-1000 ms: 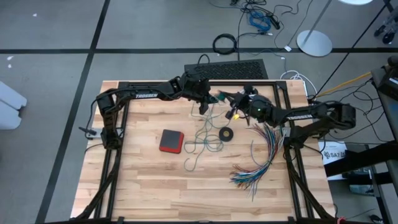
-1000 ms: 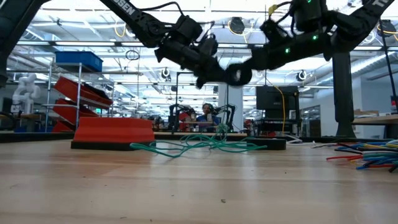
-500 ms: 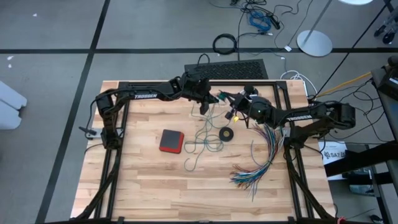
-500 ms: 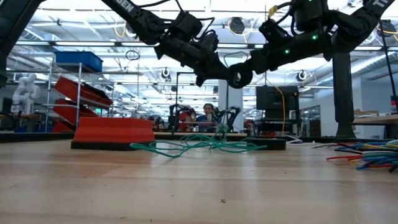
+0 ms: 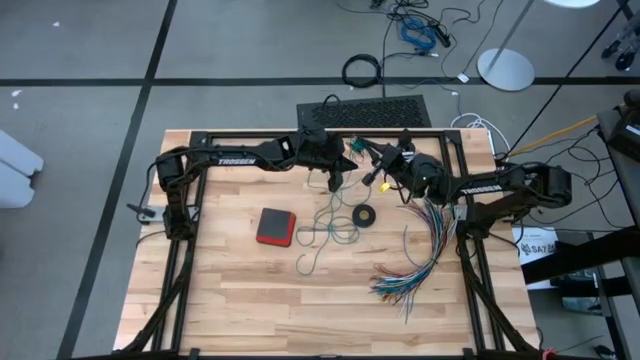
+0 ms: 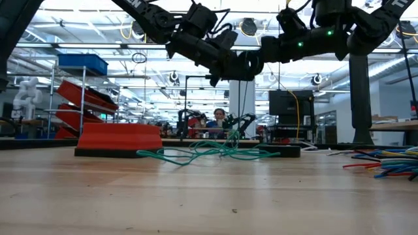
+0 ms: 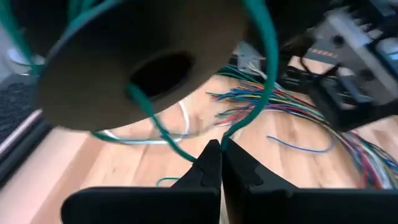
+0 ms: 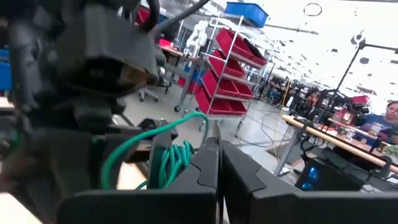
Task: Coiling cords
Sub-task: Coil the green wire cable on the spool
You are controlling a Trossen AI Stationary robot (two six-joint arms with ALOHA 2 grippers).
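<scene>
High view: the two grippers still nearly meet above the table's far edge, about midway along it. The teal-green cord (image 5: 328, 222) trails from them to a loose tangle at the table's middle, between the red block (image 5: 275, 226) and the small black ring (image 5: 365, 215). The fanned multicoloured wires (image 5: 415, 262) lie toward the right edge. The white cord shows by the table's far right corner.

Low view: the two arms overlap overhead, as they did before. The teal-green cord (image 6: 209, 153) lies heaped on the table (image 6: 209, 196) beside the red block (image 6: 119, 139); its rising strand is thin and hard to follow. A person sits far behind in the room.

Left wrist view: the left gripper's fingers (image 7: 208, 171) are pressed together, with the teal-green cord (image 7: 268, 68) running just past their tips; whether it is pinched I cannot tell. A round brownish spool (image 7: 140, 59), blurred, carries turns of cord.

Right wrist view: the right gripper's fingers (image 8: 208, 165) are also together. Teal-green cord (image 8: 171, 158) loops close in front; the left arm fills the near side, blurred.
</scene>
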